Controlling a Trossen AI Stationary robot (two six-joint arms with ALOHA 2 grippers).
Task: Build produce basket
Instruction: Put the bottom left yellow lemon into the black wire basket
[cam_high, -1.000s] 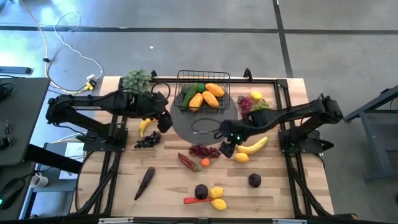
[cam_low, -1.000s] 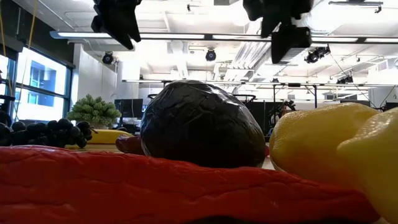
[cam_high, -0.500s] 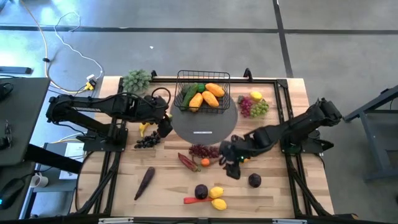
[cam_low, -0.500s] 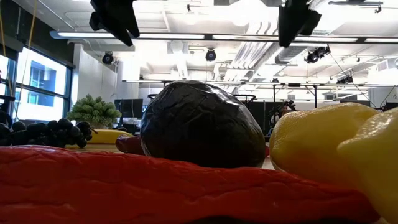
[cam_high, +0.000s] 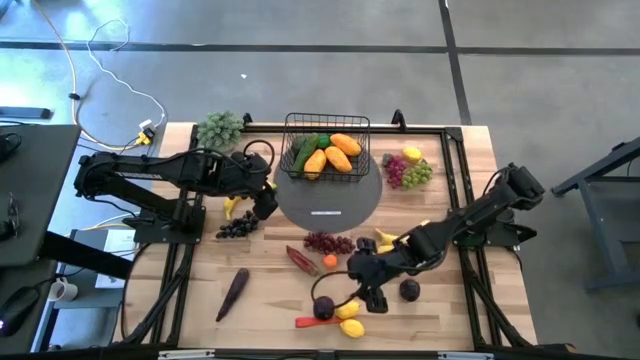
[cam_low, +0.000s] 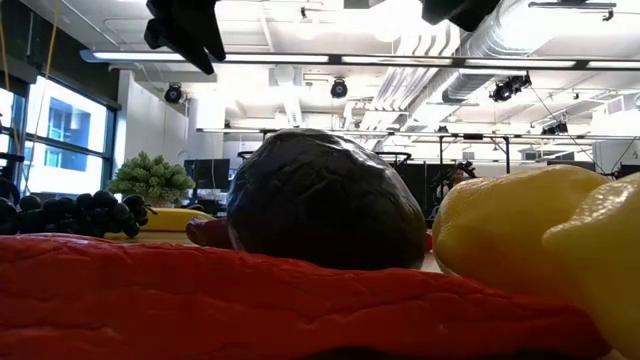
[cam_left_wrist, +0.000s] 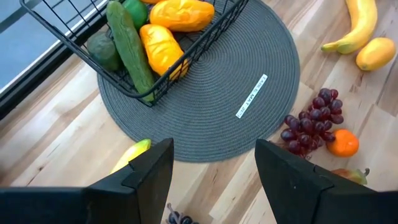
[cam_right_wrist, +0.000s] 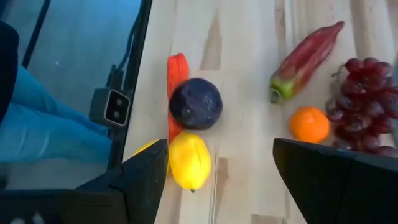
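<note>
Our right gripper (cam_high: 362, 292) has moved away from the grey mat (cam_high: 330, 205) toward the near edge of the table (cam_high: 270, 300), and it is now hanging above the plum (cam_high: 323, 308) and the lemons (cam_high: 349, 318). Its fingers are standing apart and we are holding nothing in them. In its wrist view we are looking down at the plum, one lemon (cam_right_wrist: 189, 159), a red chilli (cam_right_wrist: 176, 84), an orange (cam_right_wrist: 310, 124), and red grapes (cam_right_wrist: 369, 106).

Our left gripper (cam_high: 262, 196) is staying where it was, at the left edge of the grey mat. Its fingers are open too, and empty.

The basket (cam_high: 328, 146) is sitting on the far side of the grey mat. It is holding a cucumber (cam_left_wrist: 130, 45) and some yellow-orange pieces (cam_left_wrist: 163, 51). A banana (cam_high: 388, 243) is lying just right of the mat. More grapes (cam_high: 408, 173) are lying right of the basket. Dark grapes (cam_high: 236, 227) are lying left of the mat.
</note>
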